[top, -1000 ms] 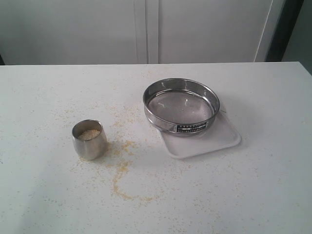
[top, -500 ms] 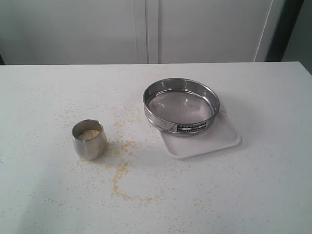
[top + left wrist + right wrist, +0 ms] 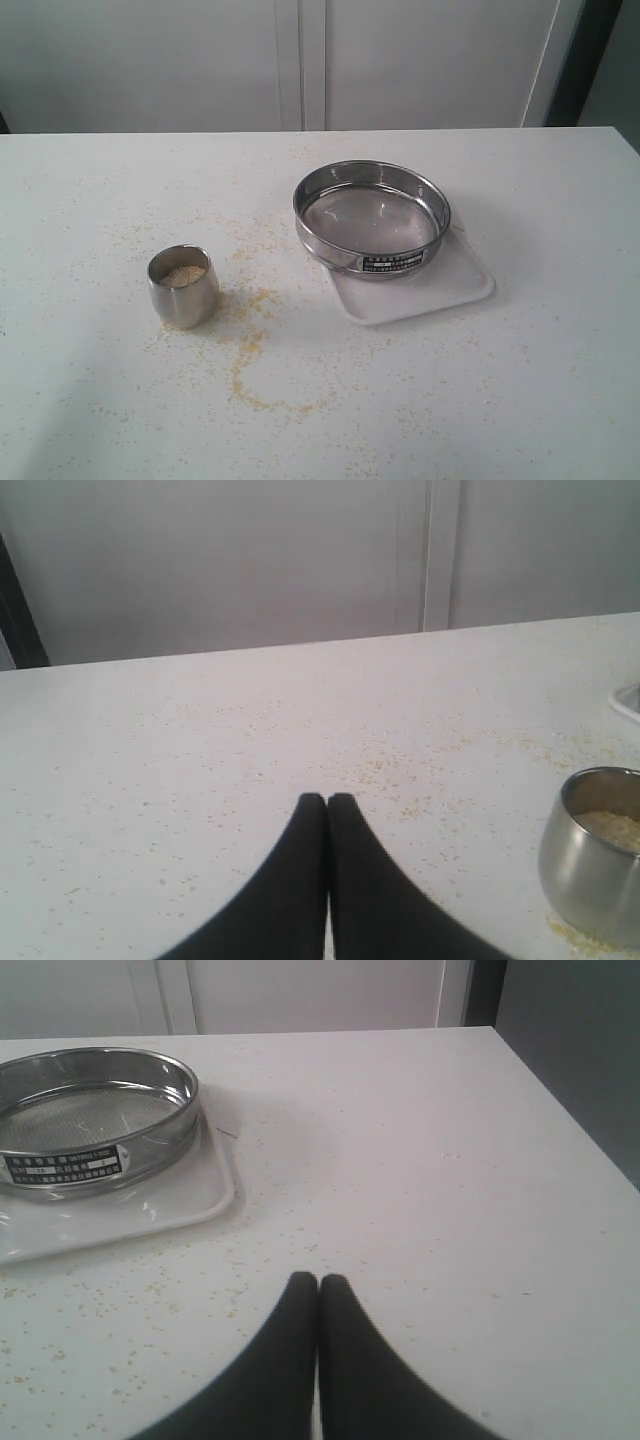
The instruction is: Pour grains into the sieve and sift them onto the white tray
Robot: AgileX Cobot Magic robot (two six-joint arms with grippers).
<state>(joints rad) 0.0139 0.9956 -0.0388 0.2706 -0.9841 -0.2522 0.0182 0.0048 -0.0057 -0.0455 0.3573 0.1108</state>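
The round steel sieve (image 3: 372, 217) rests on the white tray (image 3: 440, 291) right of the table's middle, its mesh bare; the right wrist view also holds the sieve (image 3: 90, 1120) and the tray (image 3: 120, 1222). A small steel cup (image 3: 184, 286) with pale grains (image 3: 183, 275) in it stands on the left; the left wrist view catches the cup (image 3: 595, 855) at its edge. My left gripper (image 3: 327, 798) is shut, empty, low over the table short of the cup. My right gripper (image 3: 318, 1279) is shut, empty, off the tray's corner. Neither arm shows in the exterior view.
Spilled yellow meal (image 3: 245, 352) lies scattered on the white table around the cup and in a curved trail toward the front. The table's right edge (image 3: 560, 1100) runs well to the right of my right gripper. White cabinet doors (image 3: 300, 60) stand behind the table.
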